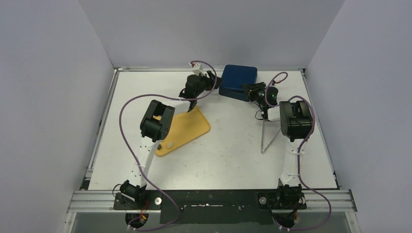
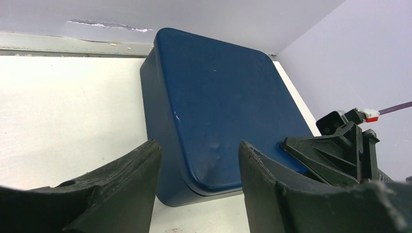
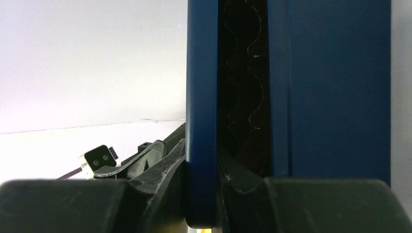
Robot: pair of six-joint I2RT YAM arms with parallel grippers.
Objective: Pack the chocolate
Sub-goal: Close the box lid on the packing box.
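The dark blue box (image 1: 238, 81) stands at the back of the table with its lid on; its smooth top fills the left wrist view (image 2: 218, 97). My right gripper (image 1: 250, 90) is shut on the lid's edge (image 3: 201, 97), one finger above it and one below. The lid is held slightly off the box body (image 3: 335, 97), and dark scalloped cells show in the gap. My left gripper (image 1: 212, 77) is open and empty (image 2: 199, 160), just short of the box's near left corner. Some chocolate is in view on the yellow tray.
The yellow tray (image 1: 187, 128) lies left of centre, partly under my left arm, with a pale round chocolate and a dark one visible on it. A thin metal frame (image 1: 267, 138) lies by the right arm. The back wall is close behind the box.
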